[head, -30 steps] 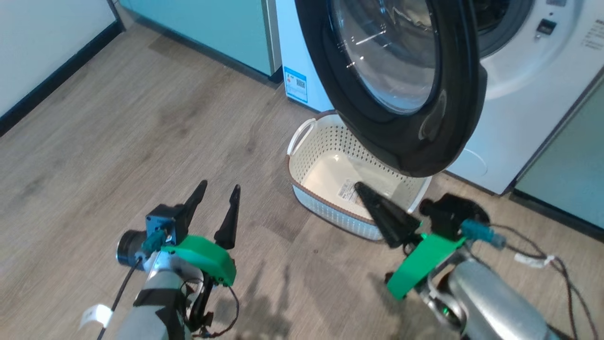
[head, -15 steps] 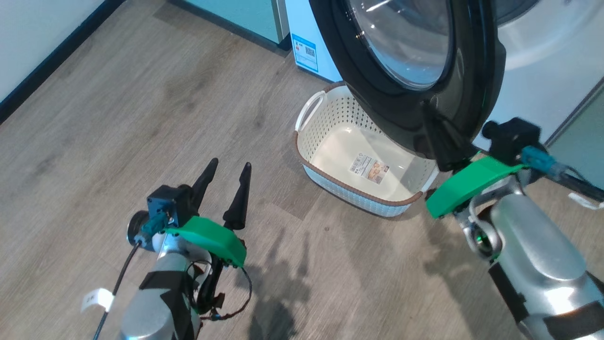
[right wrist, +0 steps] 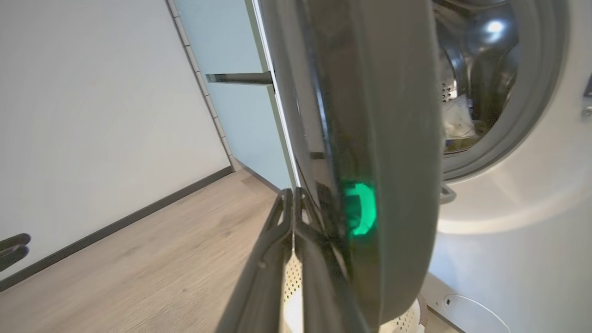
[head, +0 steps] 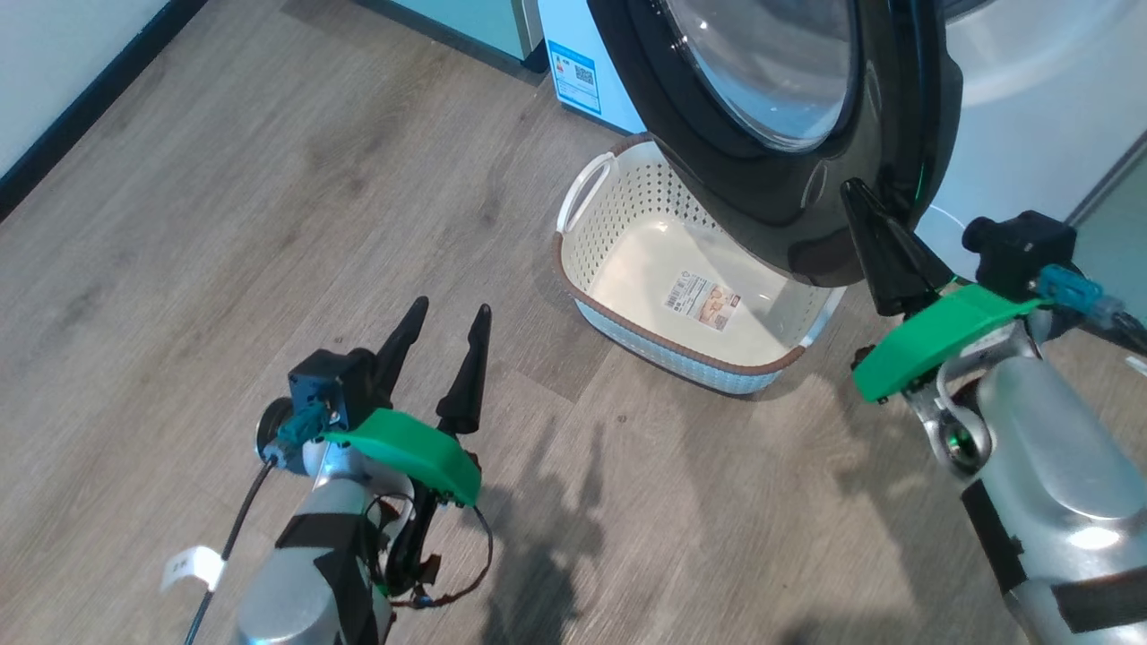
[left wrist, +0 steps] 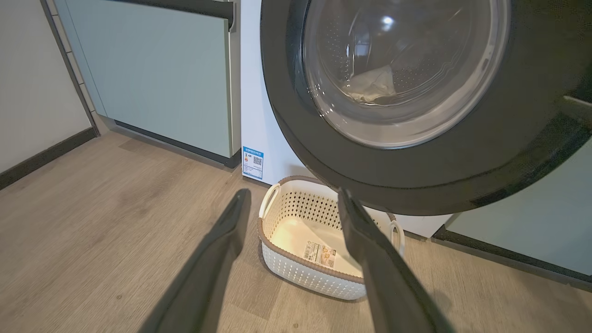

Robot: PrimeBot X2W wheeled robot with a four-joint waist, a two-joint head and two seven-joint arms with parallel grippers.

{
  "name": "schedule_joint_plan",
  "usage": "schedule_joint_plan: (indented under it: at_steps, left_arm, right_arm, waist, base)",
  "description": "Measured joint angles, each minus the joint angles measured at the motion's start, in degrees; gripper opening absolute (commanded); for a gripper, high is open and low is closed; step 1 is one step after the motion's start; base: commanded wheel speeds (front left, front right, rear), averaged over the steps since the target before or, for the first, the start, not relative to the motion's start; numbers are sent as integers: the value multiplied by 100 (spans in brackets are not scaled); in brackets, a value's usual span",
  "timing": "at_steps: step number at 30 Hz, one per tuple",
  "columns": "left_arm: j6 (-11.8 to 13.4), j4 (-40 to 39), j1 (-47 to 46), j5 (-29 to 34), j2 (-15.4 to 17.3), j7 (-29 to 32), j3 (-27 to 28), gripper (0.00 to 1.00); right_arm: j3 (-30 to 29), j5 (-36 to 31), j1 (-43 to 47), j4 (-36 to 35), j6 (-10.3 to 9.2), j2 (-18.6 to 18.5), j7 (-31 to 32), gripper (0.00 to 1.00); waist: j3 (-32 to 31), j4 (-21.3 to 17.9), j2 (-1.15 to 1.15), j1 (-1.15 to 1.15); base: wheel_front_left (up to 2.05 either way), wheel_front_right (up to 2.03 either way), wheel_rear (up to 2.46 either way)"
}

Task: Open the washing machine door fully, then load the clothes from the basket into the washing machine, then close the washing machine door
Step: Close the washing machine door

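The washing machine door (head: 717, 206), black-rimmed with a glass bowl, stands swung out over the basket (head: 627, 287). The cream basket holds nothing but its label. My right gripper (head: 856, 193) is shut, its tip against the door's outer face near the lower right rim; the right wrist view shows the closed fingers (right wrist: 292, 192) beside the door's edge (right wrist: 384, 115). Pale clothes (right wrist: 455, 120) lie inside the drum of the white washing machine (head: 1013, 116), also visible through the glass (left wrist: 370, 85). My left gripper (head: 448, 313) hangs open above the floor, left of the basket (left wrist: 305, 273).
Pale green cabinets (left wrist: 162, 78) flank the washer on the left, and another panel (left wrist: 522, 222) on the right. A white wall with dark skirting (head: 54, 134) runs along the left. Wooden floor (head: 269, 224) spreads in front of the basket.
My right gripper, shut throughout, has moved from over the basket to the door's lower right rim. The head camera has shifted. The left arm has hardly moved.
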Motion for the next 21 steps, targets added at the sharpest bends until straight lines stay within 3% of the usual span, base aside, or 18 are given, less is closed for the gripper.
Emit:
schedule_joint_plan:
  at_steps: [21]
  left_arm:
    - [152,-318,-344,-227,-12,-10,-90,100]
  right_arm:
    - [-1079,-570,-1188,586,1,44,0,0]
  waist:
    - [818,-216,0,0]
  base:
    - [0,0,0]
